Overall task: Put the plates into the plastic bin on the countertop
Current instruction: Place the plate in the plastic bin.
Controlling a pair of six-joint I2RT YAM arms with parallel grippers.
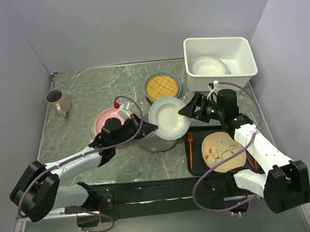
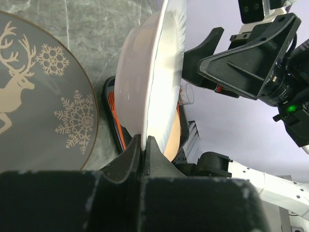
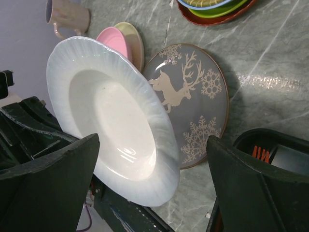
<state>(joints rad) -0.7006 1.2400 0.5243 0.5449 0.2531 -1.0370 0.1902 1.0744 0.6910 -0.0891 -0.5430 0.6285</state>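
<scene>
My left gripper is shut on the rim of a white fluted plate and holds it tilted above the countertop. In the left wrist view the jaws pinch the plate's edge. My right gripper is open and empty, facing the plate from the right. In the right wrist view the plate lies in front of the spread gripper. The dark grey deer plate lies beneath. The white plastic bin at the back right holds a white plate.
A pink plate lies on a yellow-green one at the left. A stack topped by the yellow lattice plate sits at the back. A black tray holds a beige plate and an orange fork. A mug stands far left.
</scene>
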